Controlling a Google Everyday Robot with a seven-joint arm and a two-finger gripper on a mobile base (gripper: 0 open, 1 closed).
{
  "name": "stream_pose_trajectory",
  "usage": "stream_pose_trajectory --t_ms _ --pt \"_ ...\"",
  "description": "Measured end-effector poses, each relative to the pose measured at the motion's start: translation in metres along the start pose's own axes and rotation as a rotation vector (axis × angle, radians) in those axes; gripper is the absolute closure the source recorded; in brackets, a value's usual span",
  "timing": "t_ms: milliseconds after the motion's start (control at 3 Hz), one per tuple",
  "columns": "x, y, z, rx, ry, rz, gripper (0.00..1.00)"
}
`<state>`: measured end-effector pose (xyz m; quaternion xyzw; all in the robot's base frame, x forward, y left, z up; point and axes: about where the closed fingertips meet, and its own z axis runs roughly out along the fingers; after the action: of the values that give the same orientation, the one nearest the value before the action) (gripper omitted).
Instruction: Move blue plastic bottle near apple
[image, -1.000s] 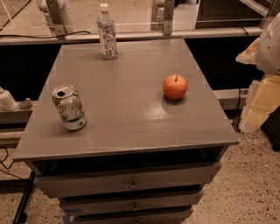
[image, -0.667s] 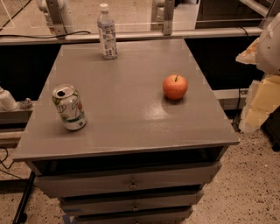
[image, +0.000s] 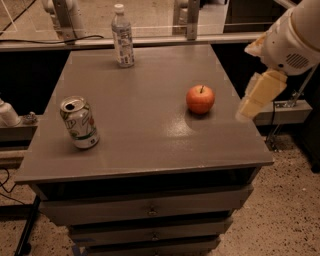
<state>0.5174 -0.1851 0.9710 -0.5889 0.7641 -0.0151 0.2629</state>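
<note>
The blue plastic bottle (image: 122, 36), clear with a white cap and pale label, stands upright at the far edge of the grey table (image: 145, 145), left of centre. The red-orange apple (image: 200, 99) sits on the right half of the table, well apart from the bottle. My gripper (image: 256, 97), cream-coloured under a white arm, hangs above the table's right edge, just right of the apple and far from the bottle. It holds nothing that I can see.
A green-and-white soda can (image: 79, 123) stands upright near the table's front left. Drawers (image: 150, 210) sit below the tabletop. A rail with posts (image: 190, 22) runs behind the table. A speckled floor (image: 285, 200) lies to the right.
My gripper and arm have moved left and slightly up, from beyond the table's right side to over its right edge near the apple. Bottle, apple and can have not moved.
</note>
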Motion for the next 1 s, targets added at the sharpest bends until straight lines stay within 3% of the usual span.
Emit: stream_pose_trajectory --t_ms 333,1000 --pt "-0.031 -0.05 0.03 0.029 -0.16 0.018 0.0" --pt "-0.12 -0.132 0.091 0.007 -0.538 0.044 0.0"
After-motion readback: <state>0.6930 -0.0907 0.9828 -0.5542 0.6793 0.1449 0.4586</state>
